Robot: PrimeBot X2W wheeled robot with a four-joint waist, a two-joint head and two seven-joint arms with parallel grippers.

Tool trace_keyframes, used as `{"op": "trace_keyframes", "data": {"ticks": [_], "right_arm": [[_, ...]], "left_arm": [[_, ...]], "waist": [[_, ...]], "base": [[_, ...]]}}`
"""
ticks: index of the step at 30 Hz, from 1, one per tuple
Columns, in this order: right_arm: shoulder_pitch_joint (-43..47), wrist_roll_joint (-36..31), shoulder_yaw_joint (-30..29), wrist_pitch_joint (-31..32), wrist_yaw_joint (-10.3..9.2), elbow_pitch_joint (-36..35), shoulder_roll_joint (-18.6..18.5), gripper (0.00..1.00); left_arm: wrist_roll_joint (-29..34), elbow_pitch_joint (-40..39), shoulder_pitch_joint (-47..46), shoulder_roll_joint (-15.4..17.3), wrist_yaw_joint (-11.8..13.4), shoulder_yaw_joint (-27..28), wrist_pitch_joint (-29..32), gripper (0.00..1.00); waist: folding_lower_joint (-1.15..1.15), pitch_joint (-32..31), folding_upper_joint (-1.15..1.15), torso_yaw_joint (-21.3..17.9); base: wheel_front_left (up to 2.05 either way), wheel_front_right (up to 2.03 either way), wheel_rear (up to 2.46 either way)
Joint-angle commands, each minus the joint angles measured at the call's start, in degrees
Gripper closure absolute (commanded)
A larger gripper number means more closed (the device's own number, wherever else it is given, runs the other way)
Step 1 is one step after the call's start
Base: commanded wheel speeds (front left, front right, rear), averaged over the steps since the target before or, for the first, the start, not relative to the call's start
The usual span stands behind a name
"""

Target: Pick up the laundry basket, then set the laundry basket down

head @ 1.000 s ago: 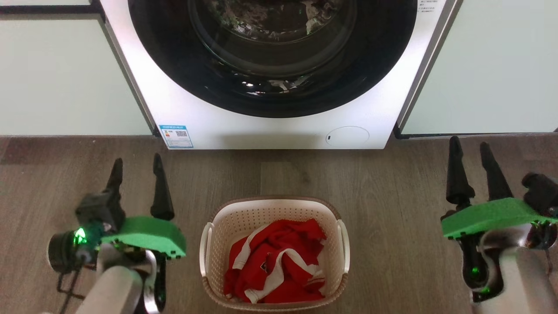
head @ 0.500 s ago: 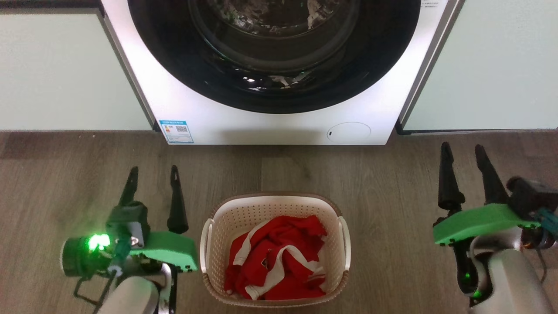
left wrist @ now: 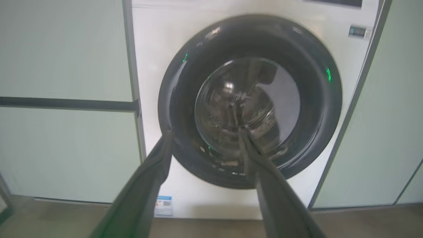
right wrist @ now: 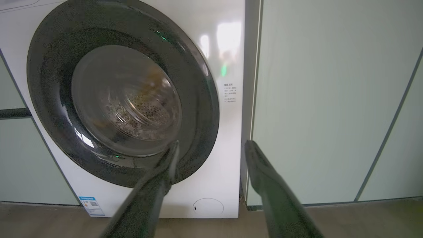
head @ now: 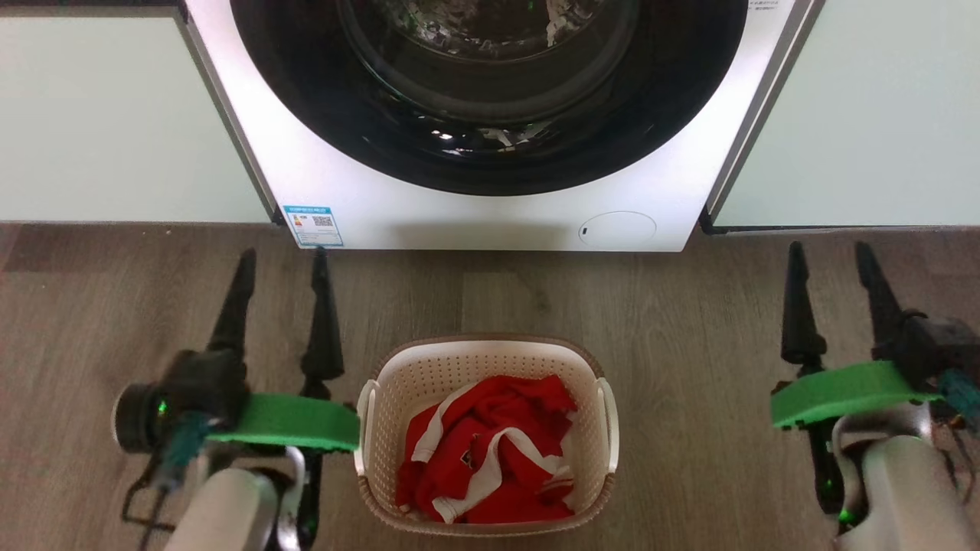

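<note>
The laundry basket sat on the floor in front of the washing machine, with a red garment with white trim heaped inside. By the look of it, neither the lift nor the setting down had been done. The left gripper was just beside the basket's left handle, its fingers parted by a moderate gap and holding nothing. The right gripper stood well apart on the other side, fingers likewise parted and empty. Both pairs pointed toward the machine, so closing on the handles, lifting and placing all seemed left to do. The left arm's green pad overlapped the left handle in the head view; whether they touched could not be told. The wrist views were blurred, and the machine's top was cut off.
</note>
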Motion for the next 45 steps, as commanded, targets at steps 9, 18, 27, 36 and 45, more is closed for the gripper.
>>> {"op": "trace_keyframes", "data": {"ticks": [9, 18, 27, 36, 45], "right_arm": [[-1.17, -5.6, -0.66, -1.94, 0.41, -1.41, -0.74, 0.0], [-1.28, -5.29, -0.93, -1.94, 0.41, -1.41, -0.74, 0.0], [-1.17, -5.2, -0.87, -1.94, 0.41, -1.46, -0.74, 0.0], [-1.77, -5.49, -0.95, -1.94, 0.41, -1.19, -0.74, 0.0], [-4.4, -6.49, 0.05, -1.94, 0.41, 2.42, -0.74, 0.0]], "left_arm": [[1.41, -1.05, 2.22, -7.7, -18.19, 16.07, -1.78, 0.0], [-0.49, 1.38, 1.79, -8.3, -21.9, 18.93, -1.78, 0.0], [-0.77, 2.85, 1.45, -8.31, -22.9, 18.25, -1.78, 0.0], [0.01, 5.24, 1.06, -8.32, -22.47, 18.25, -1.78, 0.0], [0.55, 11.02, -2.33, -8.32, -21.92, 17.14, -1.78, 0.0]], "waist": [[0.0, 0.25, 0.0, -0.34], [0.0, 0.54, 0.0, -0.76], [0.0, 0.81, 0.0, -0.76], [0.0, 2.21, 0.0, -0.78], [0.0, 8.18, 0.0, -0.95]], "base": [[0.0, 0.0, 0.0], [0.0, 0.0, 0.0], [0.0, 0.0, 0.0], [0.0, 0.0, 0.0], [0.0, 0.0, 0.0]]}}
